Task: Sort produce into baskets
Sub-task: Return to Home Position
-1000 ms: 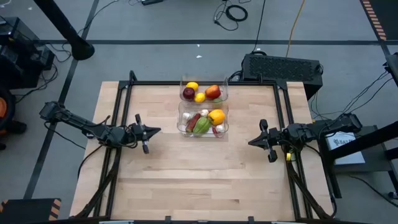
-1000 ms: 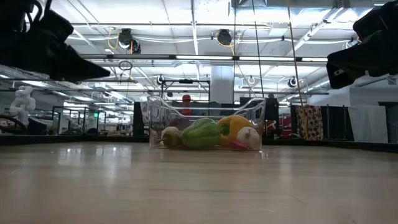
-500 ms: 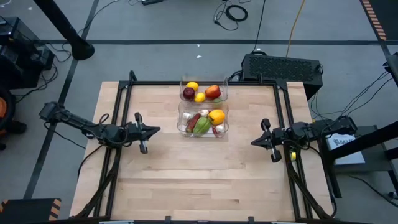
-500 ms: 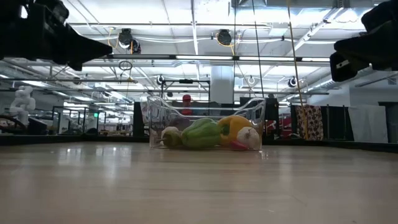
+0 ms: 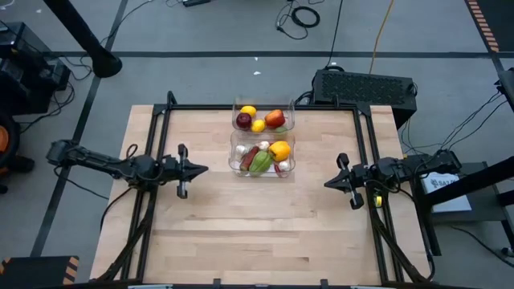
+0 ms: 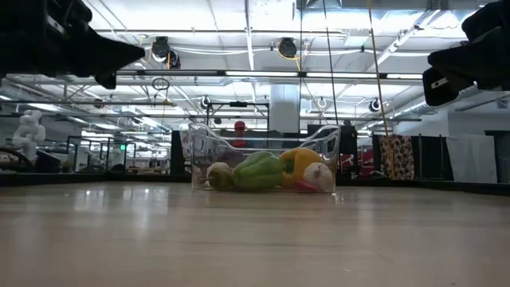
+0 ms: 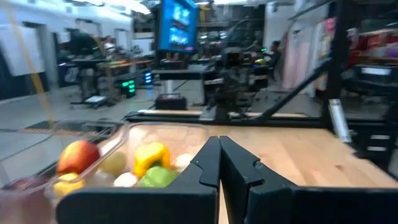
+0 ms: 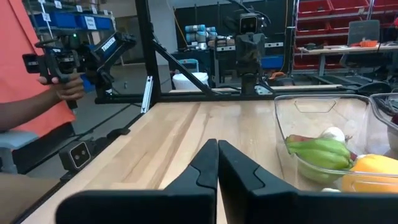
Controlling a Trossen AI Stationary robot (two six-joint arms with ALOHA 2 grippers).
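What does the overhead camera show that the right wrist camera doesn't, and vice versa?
Only the high view: yellow lemons in the farther clear plastic bin, the black rectangular box. Only the right wrist view: a person's hand holding a black device. Both: the shut right gripper, and the nearer clear plastic bin with a green pepper and yellow pepper.

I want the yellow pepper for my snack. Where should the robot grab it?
Likely from straight above, pinching across its rounded body. The yellow pepper sits low in the nearer clear bin, whose walls block a sideways reach, and the green pepper lies close beside it.
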